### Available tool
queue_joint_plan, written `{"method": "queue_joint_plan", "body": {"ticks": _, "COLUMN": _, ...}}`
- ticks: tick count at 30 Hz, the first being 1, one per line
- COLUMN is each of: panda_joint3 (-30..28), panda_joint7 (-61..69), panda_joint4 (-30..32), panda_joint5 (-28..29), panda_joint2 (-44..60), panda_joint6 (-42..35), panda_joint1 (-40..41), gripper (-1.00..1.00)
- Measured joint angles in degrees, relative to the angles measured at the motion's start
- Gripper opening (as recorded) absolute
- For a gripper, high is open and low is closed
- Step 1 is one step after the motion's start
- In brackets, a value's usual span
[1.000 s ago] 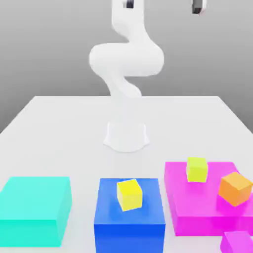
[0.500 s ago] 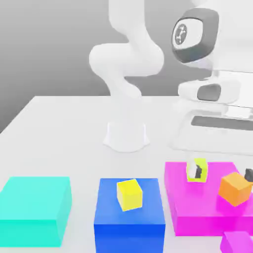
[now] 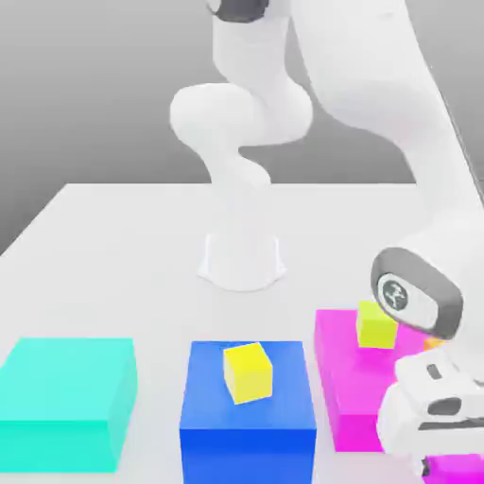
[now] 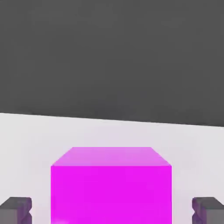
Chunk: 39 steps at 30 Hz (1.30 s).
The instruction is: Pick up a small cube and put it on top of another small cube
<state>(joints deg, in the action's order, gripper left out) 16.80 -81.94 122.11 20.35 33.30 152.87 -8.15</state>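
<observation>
Small magenta cube [image 4: 110, 186]: solid bright colour, sits flat and upright on the white table, seen in the hand view w/ one face toward the camera and the top face visible. In the exterior view only a bit of it [image 3: 461, 469] shows at the bottom corner on the exterior view's right, just in front of the big magenta block, partly hidden by the arm.

You have three big blocks: one cyan block [image 3: 66, 389], one blue block [image 3: 248, 416], one magenta block [image 3: 352, 378]. Small cubes: two yellow [image 3: 248, 371] [image 3: 375, 324], one orange, one magenta cube [image 4: 110, 186].
</observation>
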Motion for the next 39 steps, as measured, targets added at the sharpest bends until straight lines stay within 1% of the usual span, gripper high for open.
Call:
{"method": "queue_joint_plan", "body": {"ticks": 5, "panda_joint3": 0.2, "panda_joint7": 0.0, "panda_joint4": 0.0, "panda_joint5": 0.0, "panda_joint2": 0.0, "panda_joint6": 0.0, "panda_joint1": 0.1, "gripper": -1.00}}
{"method": "queue_joint_plan", "body": {"ticks": 9, "panda_joint3": 3.2, "panda_joint7": 2.8, "panda_joint4": 1.9, "panda_joint5": -3.9, "panda_joint2": -7.3, "panda_joint6": -5.3, "panda_joint1": 2.6, "gripper": -1.00}}
{"method": "queue_joint_plan", "body": {"ticks": 14, "panda_joint3": 1.7, "panda_joint7": 6.1, "panda_joint4": 6.9, "panda_joint5": -5.4, "panda_joint2": -15.9, "panda_joint6": -9.9, "panda_joint1": 6.7, "gripper": -1.00}}
{"method": "queue_joint_plan", "body": {"ticks": 17, "panda_joint3": 0.4, "panda_joint7": 8.9, "panda_joint4": 10.1, "panda_joint5": -7.3, "panda_joint2": -21.5, "panda_joint6": -12.2, "panda_joint1": 9.2, "gripper": -1.00}}
{"method": "queue_joint_plan", "body": {"ticks": 22, "panda_joint3": -1.7, "panda_joint7": 15.0, "panda_joint4": 15.8, "panda_joint5": -12.7, "panda_joint2": -31.5, "panda_joint6": -15.5, "panda_joint1": 14.0, "gripper": -1.00}}
{"method": "queue_joint_plan", "body": {"ticks": 28, "panda_joint3": -6.4, "panda_joint7": 24.0, "panda_joint4": 22.6, "panda_joint5": -21.6, "panda_joint2": -43.9, "panda_joint6": -19.1, "panda_joint1": 16.2, "gripper": -1.00}}
{"method": "queue_joint_plan", "body": {"ticks": 30, "panda_joint3": -7.2, "panda_joint7": 25.2, "panda_joint4": 24.4, "panda_joint5": -22.7, "panda_joint2": -43.9, "panda_joint6": -16.9, "panda_joint1": 16.5, "gripper": -1.00}}
{"method": "queue_joint_plan", "body": {"ticks": 32, "panda_joint3": -7.2, "panda_joint7": 25.1, "panda_joint4": 25.9, "panda_joint5": -22.5, "panda_joint2": -41.1, "panda_joint6": -12.6, "panda_joint1": 16.6, "gripper": -1.00}}
{"method": "queue_joint_plan", "body": {"ticks": 33, "panda_joint3": -7.2, "panda_joint7": 24.9, "panda_joint4": 26.6, "panda_joint5": -22.2, "panda_joint2": -39.5, "panda_joint6": -10.3, "panda_joint1": 16.7, "gripper": 1.00}}
{"method": "queue_joint_plan", "body": {"ticks": 38, "panda_joint3": -7.2, "panda_joint7": 24.9, "panda_joint4": 26.6, "panda_joint5": -22.2, "panda_joint2": -39.5, "panda_joint6": -10.3, "panda_joint1": 16.7, "gripper": 1.00}}
{"method": "queue_joint_plan", "body": {"ticks": 39, "panda_joint3": -7.2, "panda_joint7": 24.7, "panda_joint4": 26.9, "panda_joint5": -21.9, "panda_joint2": -38.6, "panda_joint6": -9.1, "panda_joint1": 16.7, "gripper": 1.00}}
